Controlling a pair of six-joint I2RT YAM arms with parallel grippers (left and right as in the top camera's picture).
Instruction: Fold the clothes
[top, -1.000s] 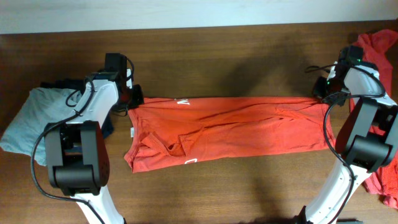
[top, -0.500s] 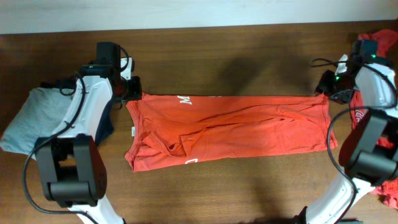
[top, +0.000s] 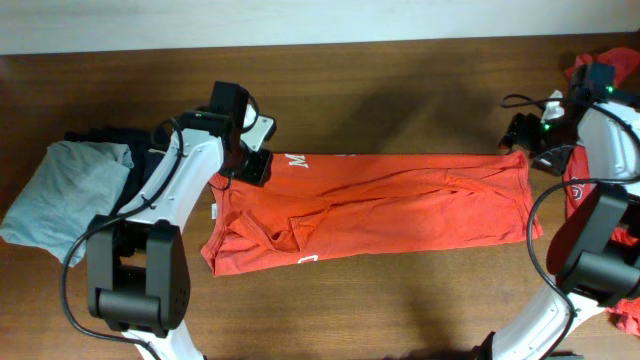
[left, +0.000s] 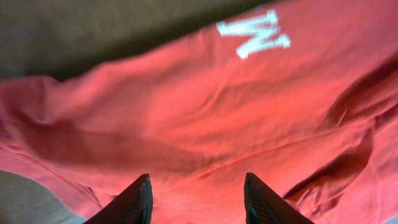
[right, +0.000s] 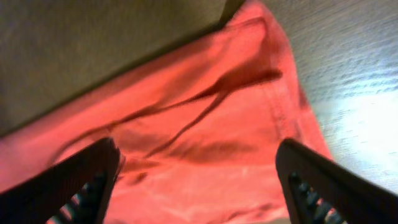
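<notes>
Orange-red T-shirt (top: 380, 205) flat, long axis side to side across table (top: 380, 90)

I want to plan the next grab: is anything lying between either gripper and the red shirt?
Nothing visible does. The left gripper and right gripper both hang open over the shirt's far corners, with only bare red fabric under them. The grey garment lies off to the left, apart from it.
</notes>
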